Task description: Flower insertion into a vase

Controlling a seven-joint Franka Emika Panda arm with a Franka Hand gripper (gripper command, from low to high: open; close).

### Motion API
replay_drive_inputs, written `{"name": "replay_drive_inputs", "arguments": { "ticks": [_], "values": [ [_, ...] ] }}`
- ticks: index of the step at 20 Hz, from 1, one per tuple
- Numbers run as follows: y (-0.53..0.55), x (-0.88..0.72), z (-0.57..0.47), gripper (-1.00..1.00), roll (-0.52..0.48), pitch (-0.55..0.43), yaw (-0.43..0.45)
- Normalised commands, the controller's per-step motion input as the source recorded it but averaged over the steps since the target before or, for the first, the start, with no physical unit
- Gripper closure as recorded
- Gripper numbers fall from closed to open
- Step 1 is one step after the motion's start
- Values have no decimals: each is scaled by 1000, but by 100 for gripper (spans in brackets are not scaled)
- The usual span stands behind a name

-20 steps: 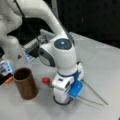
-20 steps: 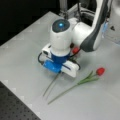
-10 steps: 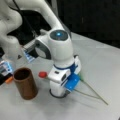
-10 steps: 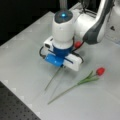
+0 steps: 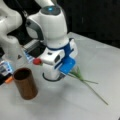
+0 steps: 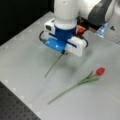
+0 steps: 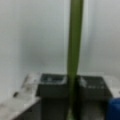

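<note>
My tool is clamped on a green flower stem, lifted well above the bench. In a front view the red bud points left, twd the vase, upright at near left, apart from it. Only a front view shows a 2nd flower lying on the bench; wrist view shows the stem between my fingers.

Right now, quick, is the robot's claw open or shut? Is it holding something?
Gripper: shut on the green flower stem, pinched between its two fingers.
</note>
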Motion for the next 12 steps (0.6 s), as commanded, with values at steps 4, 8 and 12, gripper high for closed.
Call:
{"name": "replay_drive_inputs", "arguments": {
  "ticks": [4, 8, 12],
  "values": [
    [-45, -206, 363, 100, 68, -30, -44],
    [-53, -252, 295, 100, 83, -10, -55],
    [-21, -286, 286, 100, 80, -7, -103]
  ]
}}
